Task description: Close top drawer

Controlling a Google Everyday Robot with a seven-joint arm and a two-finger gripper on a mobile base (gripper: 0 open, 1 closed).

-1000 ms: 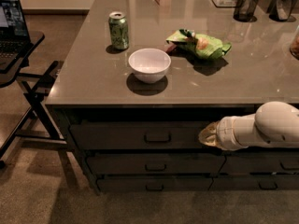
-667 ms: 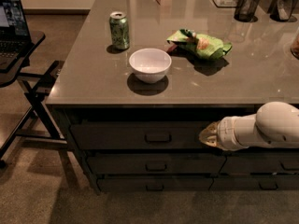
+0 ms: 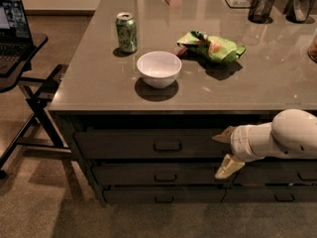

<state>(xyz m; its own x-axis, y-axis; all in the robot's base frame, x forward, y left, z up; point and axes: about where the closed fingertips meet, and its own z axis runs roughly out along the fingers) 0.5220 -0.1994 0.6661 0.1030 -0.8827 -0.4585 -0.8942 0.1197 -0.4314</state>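
Only the fingers have opened wider since a second ago: gripper (image 3: pixel 217 156) parked against the top drawer (image 3: pixel 124 144).
Right edge cuts off the arm (image 3: pixel 292 138); fingers spread wide, holding nothing; drawer maybe slightly out.

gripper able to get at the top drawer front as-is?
Likely yes: the pale two-finger gripper, open, sits at the right end of the wide dark grey top drawer, right of its small metal loop handle; nothing stands between them.
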